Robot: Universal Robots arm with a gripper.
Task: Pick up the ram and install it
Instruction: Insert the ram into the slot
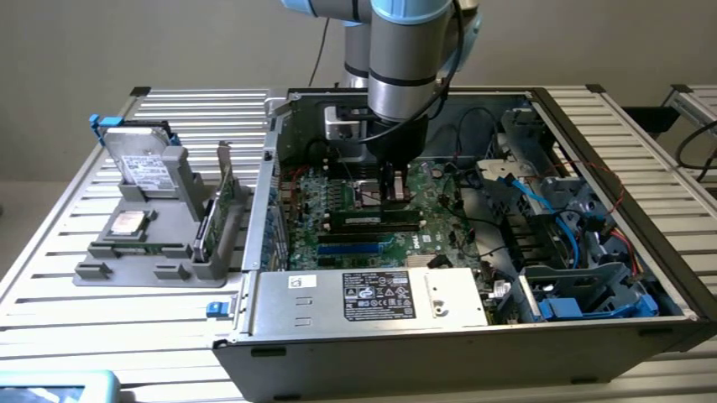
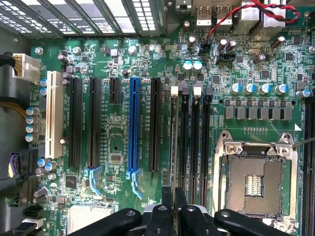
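Pinched nearly together on the thin top edge of the ram (image 1: 375, 220), with the gripper (image 1: 392, 200) straight above it. Standing edge-up on the far side of the memory slots (image 2: 195, 142) from the CPU socket (image 2: 256, 182), long axis parallel to the socket's near side. Likely not fully seated.

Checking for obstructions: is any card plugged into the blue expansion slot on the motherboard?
No, the blue slot stands empty along its whole length in the wrist view.

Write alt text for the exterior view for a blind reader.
A robot arm reaches its black tool into an open grey metal computer case, gripping a thin green ram stick over the black slots of the green motherboard.
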